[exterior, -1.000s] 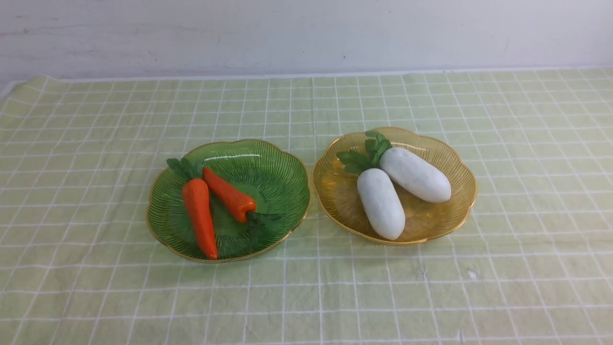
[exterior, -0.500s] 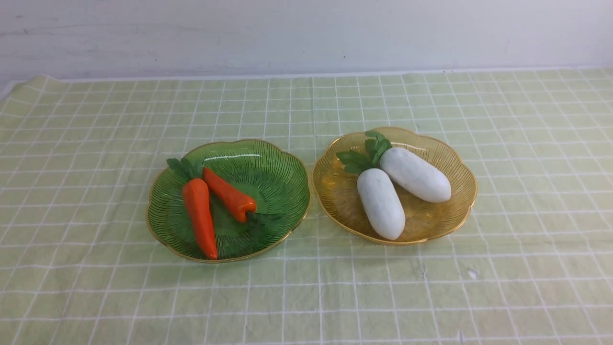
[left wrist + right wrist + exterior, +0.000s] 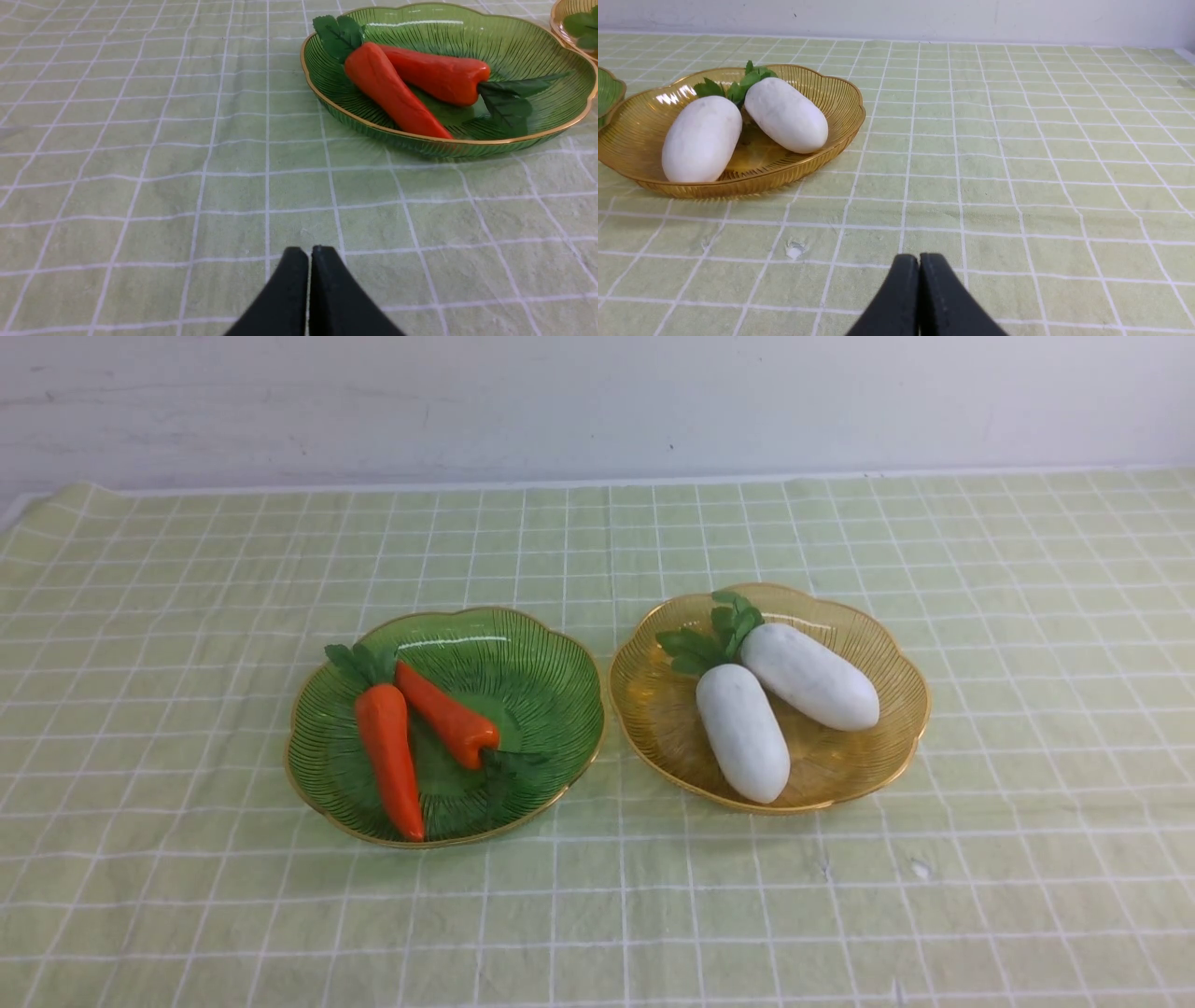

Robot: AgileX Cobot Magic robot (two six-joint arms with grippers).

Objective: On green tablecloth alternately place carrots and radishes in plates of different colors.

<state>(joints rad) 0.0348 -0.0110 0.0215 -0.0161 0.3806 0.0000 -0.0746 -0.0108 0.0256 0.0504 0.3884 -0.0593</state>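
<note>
No readable text, labels, brands, numbers or signs anywhere in front or wrist views.

Two orange carrots (image 3: pixel 397 93) lie side by side at an angle in the green plate (image 3: pixel 537 42) on the green tablecloth (image 3: pixel 140 186). The left gripper (image 3: pixel 309 254) hovers nearby, black fingers (image 3: pixel 289 298) pressed together, empty.

1. Your green tablecloth (image 3: pixel 187 616) is soft woven cloth, matt, slightly wrinkled, with thin white grid lines.
2. The green plate (image 3: pixel 551 663) looks like translucent ribbed plastic, glossy, with a shiny gold rim.
3. The amber plate (image 3: pixel 653 709) has the same ribbed, glossy plastic look.
4. Your carrots (image 3: pixel 387 756) are smooth and glossy; their leaves look like matt fabric.
5. The radishes (image 3: pixel 742 733) are matt white, faintly chalky.
6. The fingers (image 3: pixel 327 298) you see are matt black.
</note>
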